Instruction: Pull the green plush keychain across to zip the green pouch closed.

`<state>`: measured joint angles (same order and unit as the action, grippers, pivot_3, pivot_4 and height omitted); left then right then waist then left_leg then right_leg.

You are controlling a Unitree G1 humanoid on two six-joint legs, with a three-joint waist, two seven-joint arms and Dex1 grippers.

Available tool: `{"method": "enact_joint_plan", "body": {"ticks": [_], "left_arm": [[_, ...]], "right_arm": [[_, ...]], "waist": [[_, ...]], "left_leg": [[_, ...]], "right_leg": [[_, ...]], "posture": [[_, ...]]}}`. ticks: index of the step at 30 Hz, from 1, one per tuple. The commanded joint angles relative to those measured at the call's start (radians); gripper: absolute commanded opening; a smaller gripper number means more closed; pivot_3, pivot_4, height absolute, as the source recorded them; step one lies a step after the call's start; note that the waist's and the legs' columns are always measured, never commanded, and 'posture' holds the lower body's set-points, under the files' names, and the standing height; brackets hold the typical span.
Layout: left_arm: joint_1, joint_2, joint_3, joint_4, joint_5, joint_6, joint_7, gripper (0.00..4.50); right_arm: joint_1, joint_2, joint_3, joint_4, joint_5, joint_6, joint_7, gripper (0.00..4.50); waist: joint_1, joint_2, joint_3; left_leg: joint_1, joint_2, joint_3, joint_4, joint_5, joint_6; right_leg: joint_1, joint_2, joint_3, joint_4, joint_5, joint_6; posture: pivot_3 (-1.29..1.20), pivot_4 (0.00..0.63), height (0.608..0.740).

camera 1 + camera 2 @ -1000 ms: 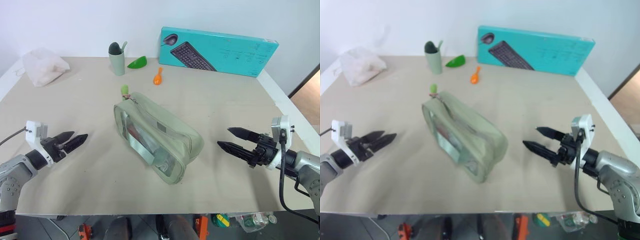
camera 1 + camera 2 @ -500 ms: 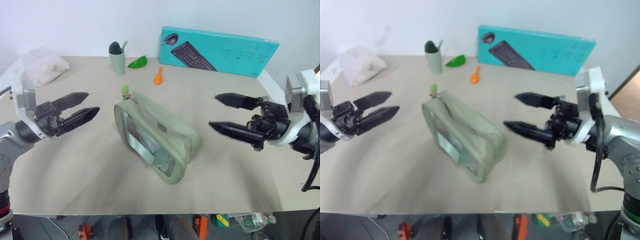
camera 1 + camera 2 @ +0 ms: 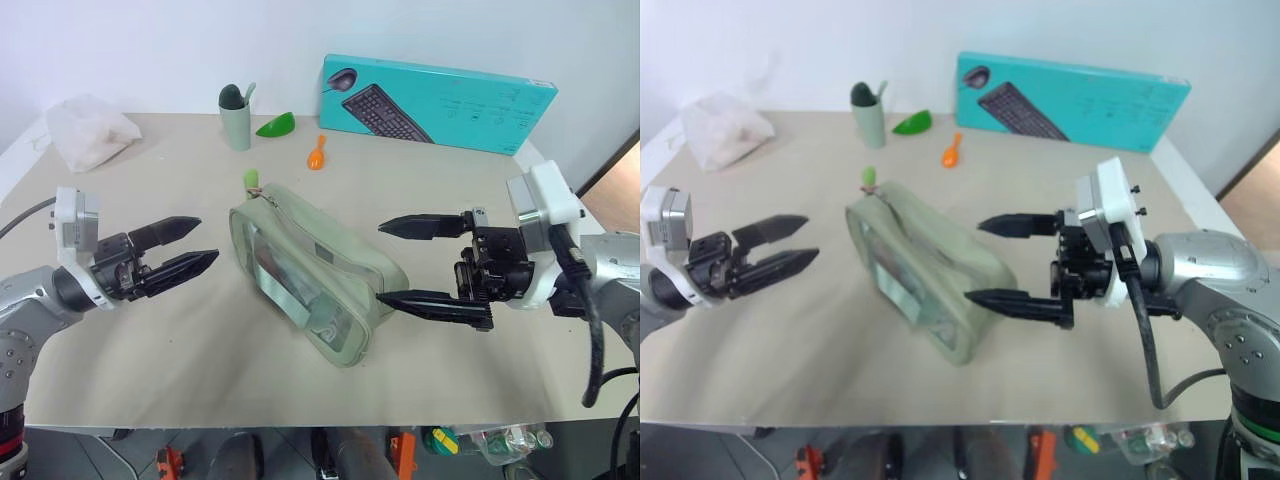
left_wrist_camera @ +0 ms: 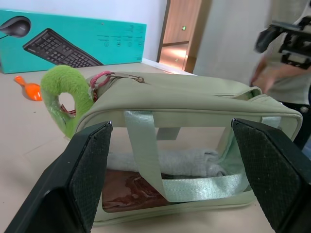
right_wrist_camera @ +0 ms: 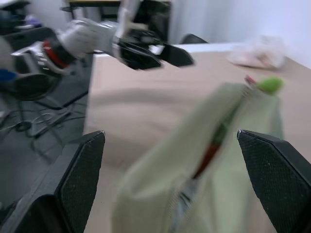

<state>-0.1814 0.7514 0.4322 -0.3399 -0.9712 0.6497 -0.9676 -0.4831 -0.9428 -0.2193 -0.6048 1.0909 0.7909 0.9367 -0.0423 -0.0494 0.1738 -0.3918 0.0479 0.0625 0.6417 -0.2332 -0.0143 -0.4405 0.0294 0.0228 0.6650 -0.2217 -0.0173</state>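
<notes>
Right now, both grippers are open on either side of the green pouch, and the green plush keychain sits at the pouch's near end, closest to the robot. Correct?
Not quite. The green plush keychain sits at the far end of the green pouch, away from the robot, as the left eye view shows. The left gripper and right gripper are indeed open on either side.

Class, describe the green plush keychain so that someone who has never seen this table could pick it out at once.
Start at the green pouch lying in the middle of the table. At its far end, toward the cup, sits the green plush keychain, fixed to the zipper. It is fuzzy, lime-green and ring-shaped, unlike the glossy green leaf-shaped piece and the orange spoon further back.
</notes>
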Motion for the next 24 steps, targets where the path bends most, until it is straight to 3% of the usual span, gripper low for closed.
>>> {"method": "enact_joint_plan", "body": {"ticks": [1,17,24], "left_arm": [[0.011,-0.009,0.014,-0.022,-0.004,-0.033,-0.004,4.06],[0.062,-0.036,0.01,-0.027,0.016,-0.077,0.002,4.06],[0.066,-0.036,0.007,-0.019,0.021,-0.081,0.002,4.06]], "right_arm": [[-0.013,-0.03,0.038,-0.012,-0.033,0.0,0.026,4.5],[-0.052,-0.029,0.224,-0.02,-0.158,0.045,0.032,4.5],[-0.08,0.001,0.381,0.044,-0.33,0.018,0.049,4.5]], "waist": [[0.0,0.0,0.0],[0.0,0.0,0.0],[0.0,0.0,0.0]], "left_leg": [[0.0,0.0,0.0,0.0,0.0,0.0],[0.0,0.0,0.0,0.001,0.0,0.0],[0.0,0.0,0.0,0.001,0.0,0.0]], "right_leg": [[0.0,0.0,0.0,0.0,0.0,0.0],[0.0,-0.001,0.0,0.0,0.0,0.0],[0.0,-0.001,0.0,0.0,0.0,0.0]], "posture": [[0.0,0.15,0.74],[0.0,0.15,0.74],[0.0,0.15,0.74]]}}
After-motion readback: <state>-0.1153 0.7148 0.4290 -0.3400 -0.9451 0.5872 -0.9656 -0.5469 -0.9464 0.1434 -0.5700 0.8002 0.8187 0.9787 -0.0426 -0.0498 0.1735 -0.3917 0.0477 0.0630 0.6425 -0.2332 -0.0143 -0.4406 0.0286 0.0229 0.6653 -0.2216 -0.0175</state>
